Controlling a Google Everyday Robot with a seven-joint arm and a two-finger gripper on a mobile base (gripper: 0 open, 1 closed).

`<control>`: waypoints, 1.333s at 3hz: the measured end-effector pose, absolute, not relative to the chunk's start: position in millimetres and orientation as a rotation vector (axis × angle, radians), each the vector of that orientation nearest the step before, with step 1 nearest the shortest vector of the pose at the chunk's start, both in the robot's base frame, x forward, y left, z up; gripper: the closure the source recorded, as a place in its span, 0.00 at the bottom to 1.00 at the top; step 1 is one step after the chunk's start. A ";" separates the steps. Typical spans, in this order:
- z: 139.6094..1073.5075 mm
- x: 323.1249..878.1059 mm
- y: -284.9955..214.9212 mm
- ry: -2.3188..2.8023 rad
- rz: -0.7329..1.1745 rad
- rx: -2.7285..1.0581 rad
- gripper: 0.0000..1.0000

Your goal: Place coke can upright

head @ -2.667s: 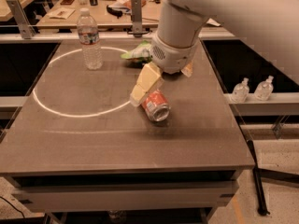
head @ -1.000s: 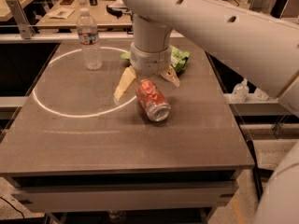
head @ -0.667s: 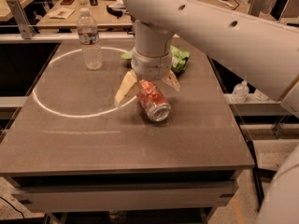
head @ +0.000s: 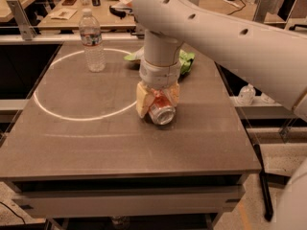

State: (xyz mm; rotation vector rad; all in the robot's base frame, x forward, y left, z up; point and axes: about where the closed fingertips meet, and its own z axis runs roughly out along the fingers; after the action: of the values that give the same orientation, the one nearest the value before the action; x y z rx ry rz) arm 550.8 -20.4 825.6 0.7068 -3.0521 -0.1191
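The coke can (head: 162, 112) lies on its side near the middle of the dark table (head: 96, 143), with one silver end facing the camera. My gripper (head: 158, 103) has come down over it from above on the white arm. One cream finger (head: 142, 99) is against the can's left side and the other is against its right side. The can still rests on the table top.
A clear water bottle (head: 92, 41) stands upright at the back left. A green snack bag (head: 184, 61) lies behind the arm at the back. A white ring (head: 53, 114) is marked on the left half of the table. Another table with clutter stands behind.
The gripper has come down over the can, and its fingers have closed from a wide spread to both sides of the can. The can has stayed in place.
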 end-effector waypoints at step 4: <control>876.6 557.0 -14.8 -3.171 -0.606 1.002 1.00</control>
State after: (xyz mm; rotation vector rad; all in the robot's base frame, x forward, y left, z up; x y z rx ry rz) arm 557.0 -14.8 876.6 1.0020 -3.1706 -0.6058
